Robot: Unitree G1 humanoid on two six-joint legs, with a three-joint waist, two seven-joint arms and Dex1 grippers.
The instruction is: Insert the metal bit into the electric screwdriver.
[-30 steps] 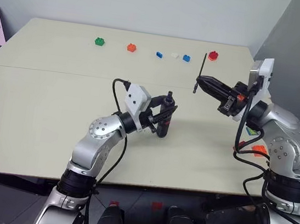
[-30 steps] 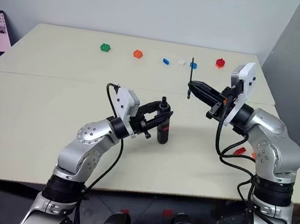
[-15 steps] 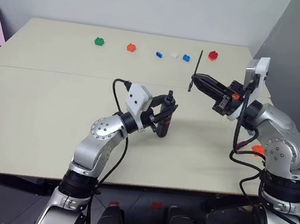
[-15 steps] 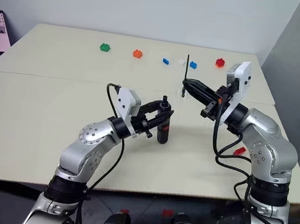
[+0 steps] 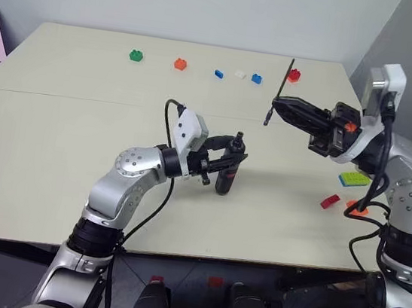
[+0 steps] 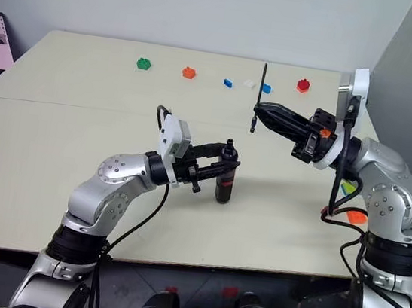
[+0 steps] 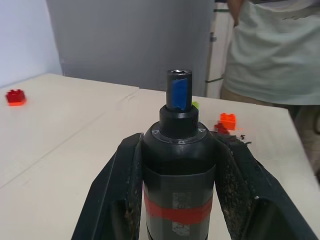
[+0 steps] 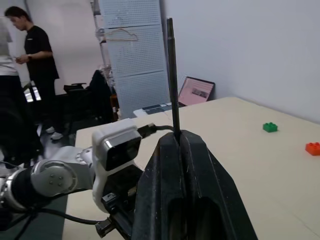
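Note:
The electric screwdriver (image 5: 225, 173), black with a red band, stands upright over the middle of the table. My left gripper (image 5: 229, 159) is shut on its body. In the left wrist view the fingers (image 7: 118, 195) clamp the electric screwdriver (image 7: 178, 165) from both sides, and its open socket points up. My right gripper (image 5: 277, 103) hovers up and to the right of it, shut on the metal bit (image 5: 282, 84). The thin grey rod stands nearly upright, leaning slightly. In the right wrist view the metal bit (image 8: 172, 75) rises from the closed fingertips.
Small toy bricks line the far edge: green (image 5: 136, 56), orange (image 5: 180, 65), blue (image 5: 219, 74), white (image 5: 239, 75), blue (image 5: 256, 78), red (image 5: 294, 75). Green (image 5: 353, 178), red (image 5: 329, 201) and orange (image 5: 357, 206) bricks lie near my right arm. A person (image 7: 265, 45) stands beyond the table.
My right gripper has risen and drawn back to the right with the bit, and the bit now leans more. My left wrist has turned, still holding the screwdriver upright in about the same spot.

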